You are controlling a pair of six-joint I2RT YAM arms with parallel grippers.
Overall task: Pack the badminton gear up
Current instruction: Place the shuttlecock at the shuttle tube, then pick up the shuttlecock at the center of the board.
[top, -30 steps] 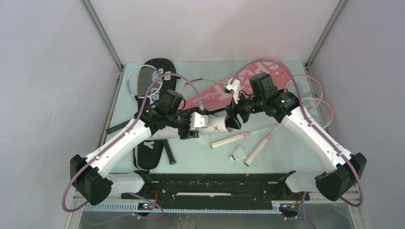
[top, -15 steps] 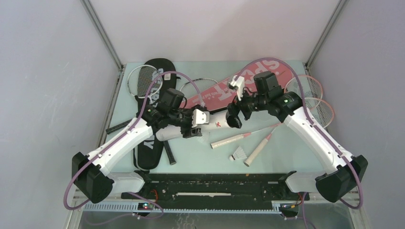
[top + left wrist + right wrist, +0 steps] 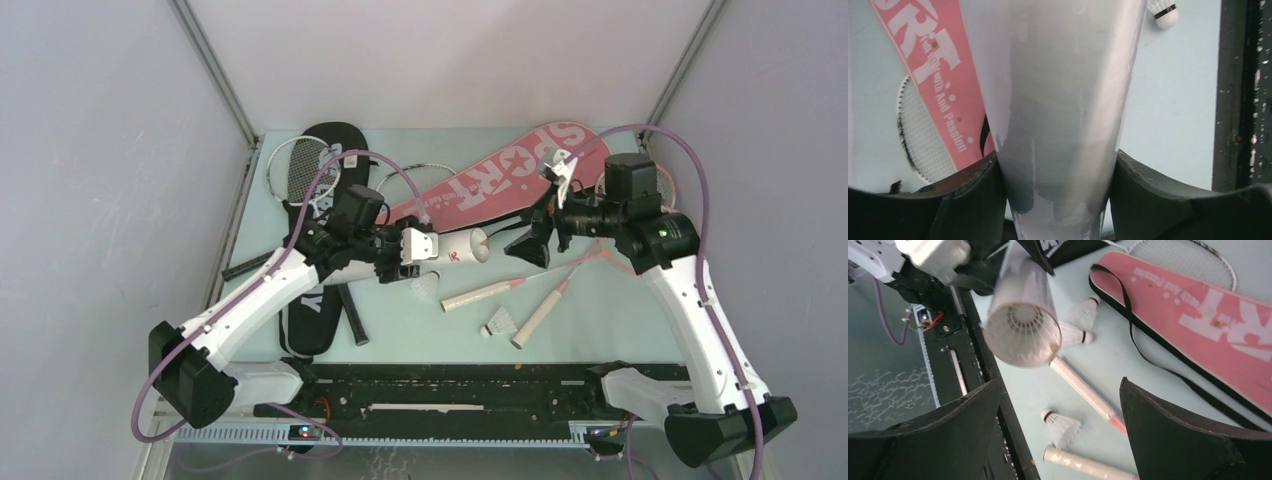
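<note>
White tube [image 3: 455, 247] stays clenched in my left pincer [image 3: 410, 262]; my right pincer [image 3: 533, 240], released, has left a shuttlecock [image 3: 1023, 322] inside and backs off; more wait on the desk [image 3: 600, 320]

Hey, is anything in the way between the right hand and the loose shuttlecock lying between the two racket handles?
Nothing visible blocks it. The right hand is open and empty, and the shuttlecock lies uncovered between the racket handles, which flank it without covering it.
</note>
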